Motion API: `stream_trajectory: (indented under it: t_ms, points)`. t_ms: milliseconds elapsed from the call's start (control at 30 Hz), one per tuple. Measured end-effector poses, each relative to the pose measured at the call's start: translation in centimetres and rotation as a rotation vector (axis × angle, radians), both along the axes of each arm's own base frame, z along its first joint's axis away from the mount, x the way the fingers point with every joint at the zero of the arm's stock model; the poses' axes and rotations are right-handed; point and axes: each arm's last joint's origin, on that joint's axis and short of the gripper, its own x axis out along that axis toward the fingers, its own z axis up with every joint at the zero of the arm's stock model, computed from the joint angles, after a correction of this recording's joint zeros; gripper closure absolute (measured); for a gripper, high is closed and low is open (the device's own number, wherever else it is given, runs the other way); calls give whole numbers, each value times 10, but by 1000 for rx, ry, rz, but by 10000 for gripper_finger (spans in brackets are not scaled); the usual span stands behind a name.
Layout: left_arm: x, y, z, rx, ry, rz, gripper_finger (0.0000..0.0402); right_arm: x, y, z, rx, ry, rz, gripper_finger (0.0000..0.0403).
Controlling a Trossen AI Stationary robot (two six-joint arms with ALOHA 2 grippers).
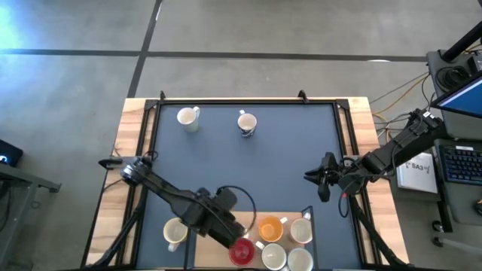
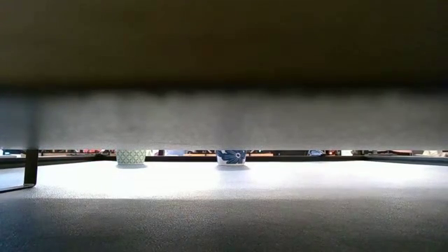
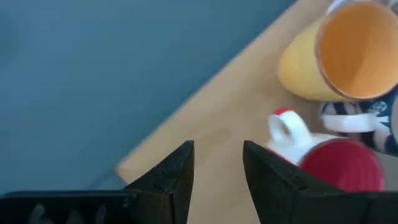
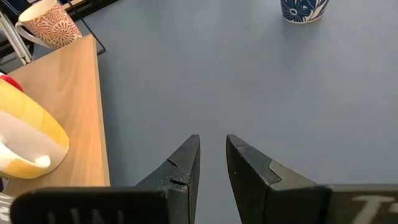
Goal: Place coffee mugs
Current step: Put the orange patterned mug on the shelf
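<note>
The left gripper (image 1: 239, 239) hangs over the wooden board (image 1: 252, 220) at the near edge of the table, its two dark fingers (image 3: 173, 177) parted with bare wood showing in the gap and nothing held between them. Just beside one fingertip sits the red mug (image 3: 339, 165), its white handle (image 3: 287, 127) turned toward the gripper but not touched. Next to it on the board stands the orange mug (image 3: 348, 46), and a mug with a dark blue and white pattern (image 3: 373, 121) shows partly between and behind those two. From above, the red mug (image 1: 242, 251) sits at the board's near edge with the orange mug (image 1: 270, 228) beside it and three white mugs (image 1: 301, 230) clustered on the near and right sides of that. Another cream mug (image 1: 175, 232) stands on the dark mat (image 1: 248, 162) on the other side of the left arm. The right gripper (image 1: 322, 181) hovers above the mat near the table's right side, its fingers (image 4: 180, 171) a narrow gap apart and empty, with only mat below them. Two more mugs stand well apart from the rest at the far end of the mat: a white one (image 1: 187, 117) and one with a blue flower pattern (image 1: 247, 123). The table-level camera shows the same pair far off, a pale patterned mug (image 2: 131, 157) and the blue-flowered one (image 2: 231, 157), both upright.
</note>
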Motion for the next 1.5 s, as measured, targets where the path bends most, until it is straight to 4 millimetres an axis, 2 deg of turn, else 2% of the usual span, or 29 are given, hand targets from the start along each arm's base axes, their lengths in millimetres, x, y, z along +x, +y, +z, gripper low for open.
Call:
stream_trajectory:
  t_ms: [100,233,367,500,667,867,1000,1200,1367,1500]
  points:
    - [-26,18,8,48,11,3,281,0,0,0,0,0,0,335]
    - [-67,45,6,67,59,43,281,0,0,0,0,0,0,335]
    - [-105,62,7,-10,80,87,281,0,0,0,1,-1,0,335]
    - [-137,67,-4,-86,143,130,281,0,0,0,0,0,0,335]
    - [-163,56,-31,-143,148,170,264,0,0,0,0,0,0,335]
    - [-178,29,-71,-252,162,127,232,0,0,0,0,-1,0,335]
    - [-180,18,-91,-273,157,139,233,0,0,0,0,0,0,335]
    - [-180,11,-110,-243,186,177,247,0,0,0,0,-1,0,335]
    - [-175,4,-118,-239,186,139,286,0,0,0,0,-1,0,335]
    - [-175,4,-120,-225,196,130,355,0,0,0,1,-1,0,335]
